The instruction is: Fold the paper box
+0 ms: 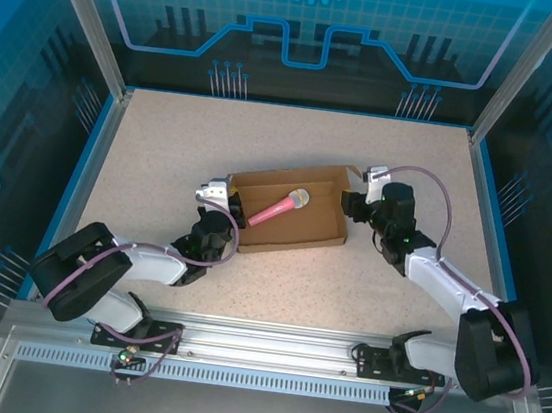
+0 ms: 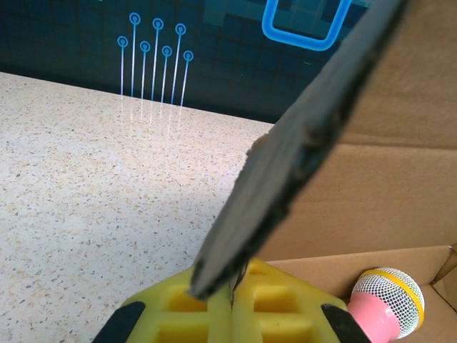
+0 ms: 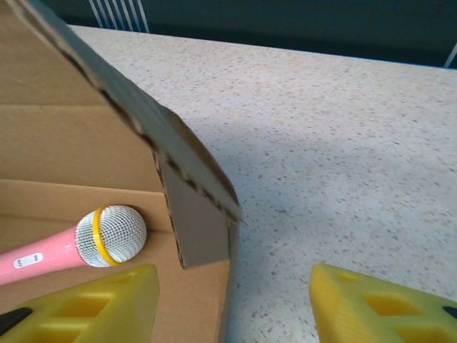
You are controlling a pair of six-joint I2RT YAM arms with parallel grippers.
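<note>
One rectangular corrugated-cardboard paper box (image 1: pixel 321 218); mesh-headed pink microphone (image 1: pixel 278 210) inside.

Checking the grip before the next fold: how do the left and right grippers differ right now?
The left gripper has its jaws shut on the box wall edge; the right gripper has its jaws open, straddling a wall corner without pinching it. The left sits at the box's left end, the right at its right end. Both have yellow fingers.

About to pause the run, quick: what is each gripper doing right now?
Left gripper: closed, pinching a wall edge of the paper box.
Right gripper: open, holding nothing, one finger on each side of the box's end wall.
</note>
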